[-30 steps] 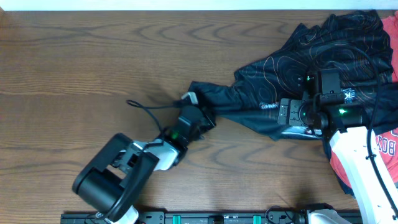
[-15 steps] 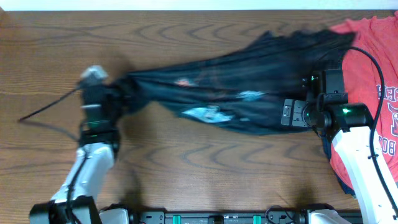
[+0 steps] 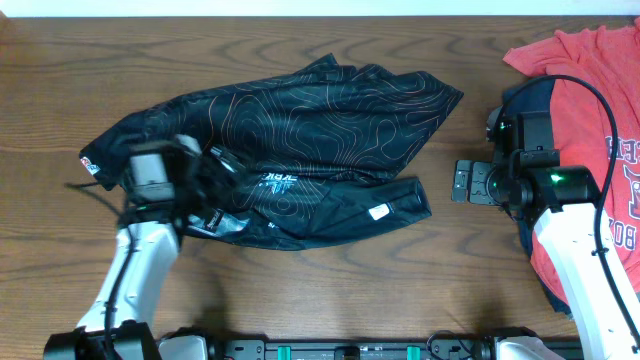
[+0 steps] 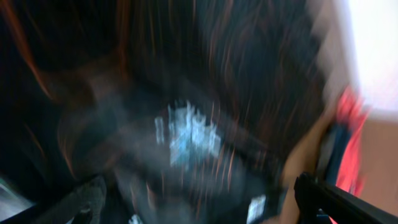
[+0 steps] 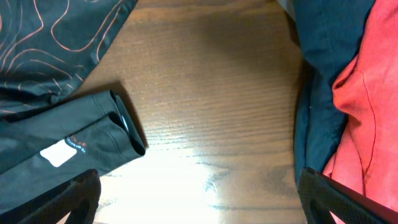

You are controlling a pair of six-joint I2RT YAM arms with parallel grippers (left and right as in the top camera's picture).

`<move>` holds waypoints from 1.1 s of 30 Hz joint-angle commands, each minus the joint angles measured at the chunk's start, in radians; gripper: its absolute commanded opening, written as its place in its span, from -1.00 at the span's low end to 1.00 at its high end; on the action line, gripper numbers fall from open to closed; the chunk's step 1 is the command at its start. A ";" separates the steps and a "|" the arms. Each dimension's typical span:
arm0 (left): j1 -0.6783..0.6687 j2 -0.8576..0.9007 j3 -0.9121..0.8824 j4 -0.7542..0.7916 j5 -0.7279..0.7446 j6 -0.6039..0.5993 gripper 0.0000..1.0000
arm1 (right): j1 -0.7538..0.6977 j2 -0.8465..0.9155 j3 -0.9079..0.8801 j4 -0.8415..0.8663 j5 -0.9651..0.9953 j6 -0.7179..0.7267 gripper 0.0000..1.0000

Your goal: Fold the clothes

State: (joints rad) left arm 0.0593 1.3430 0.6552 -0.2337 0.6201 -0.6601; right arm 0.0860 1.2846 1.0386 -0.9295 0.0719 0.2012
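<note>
The clothes, a black jersey [image 3: 320, 120] with thin orange contour lines, lie spread across the left and middle of the table, one sleeve [image 3: 395, 205] reaching right. My left gripper [image 3: 213, 185] hovers over the jersey's left part. In the blurred left wrist view the jersey [image 4: 186, 93] fills most of the picture. There the left gripper [image 4: 199, 211] stands open, its fingers wide apart. My right gripper [image 3: 475, 185] is open over bare wood, just right of the sleeve. In the right wrist view the right gripper [image 5: 199, 205] holds nothing, with the sleeve end [image 5: 81, 140] to its left.
A red T-shirt [image 3: 590, 80] with navy lettering lies at the right edge, over a navy garment [image 3: 520, 95]. Both show at the right of the right wrist view, the navy garment [image 5: 317, 93] beside the red T-shirt [image 5: 367, 93]. Wooden table [image 3: 300, 290] surrounds the jersey.
My left gripper dragged the jersey leftwards across the table, then opened and let it go. The jersey now lies spread out. The right arm has stayed put, open.
</note>
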 commanded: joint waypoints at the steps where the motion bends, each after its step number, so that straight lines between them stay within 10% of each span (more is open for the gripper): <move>1: -0.150 0.026 -0.004 -0.071 0.034 -0.031 0.96 | -0.008 -0.005 0.008 -0.002 0.006 0.010 0.99; 15: -0.637 0.205 -0.009 -0.050 -0.213 -0.566 0.96 | -0.008 -0.005 0.008 -0.018 0.006 0.010 0.99; 23: -0.687 0.232 -0.009 0.058 -0.267 -0.595 0.98 | -0.008 -0.005 0.008 -0.023 0.006 0.010 0.98; 25: -0.686 0.232 -0.009 0.055 -0.275 -0.592 0.68 | -0.008 -0.005 0.008 -0.026 0.006 0.003 0.99; 30: -0.684 0.232 -0.009 0.023 -0.338 -0.591 -0.88 | -0.008 -0.005 0.008 -0.029 0.006 0.000 0.98; 33: -0.671 0.232 -0.009 -0.045 -0.391 -0.590 -0.88 | -0.008 -0.005 0.008 -0.031 0.006 0.000 0.98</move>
State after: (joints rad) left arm -0.6224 1.5631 0.6601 -0.2359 0.3279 -1.2442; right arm 0.0860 1.2846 1.0386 -0.9577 0.0719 0.2012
